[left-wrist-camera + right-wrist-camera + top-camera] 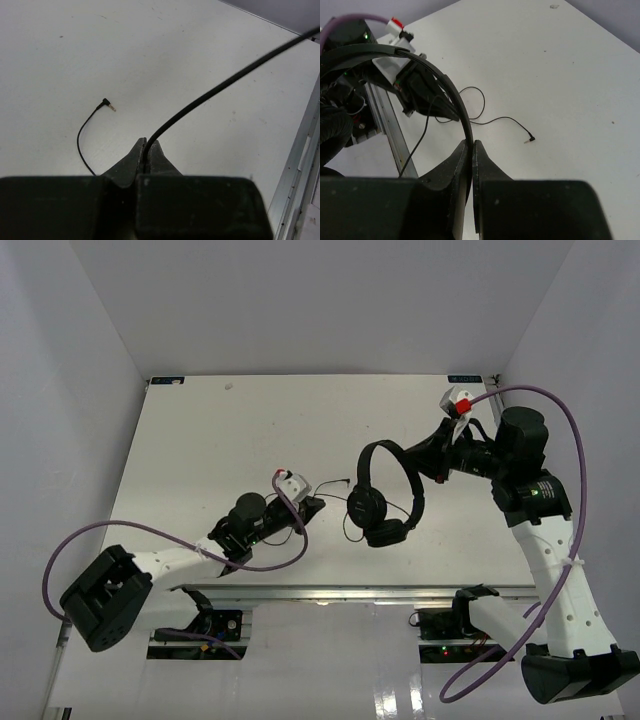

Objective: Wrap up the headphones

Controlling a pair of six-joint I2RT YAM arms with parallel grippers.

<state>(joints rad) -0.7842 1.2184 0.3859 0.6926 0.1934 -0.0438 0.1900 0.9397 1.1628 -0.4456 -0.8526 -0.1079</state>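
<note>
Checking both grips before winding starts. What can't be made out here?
Left wrist: the cord leaves the top-right edge, so its far end is unseen.
Right wrist: a likely earcup is cut by the left edge and blurred.
Top: the cord between left gripper and earcups is too thin to trace.

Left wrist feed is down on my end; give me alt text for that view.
The left gripper is shut on the headphones' thin black cord, which climbs from between the jaws toward the upper right. Left of it, the cord's plug lies on the white table; a metal rail edges the right side.
</note>
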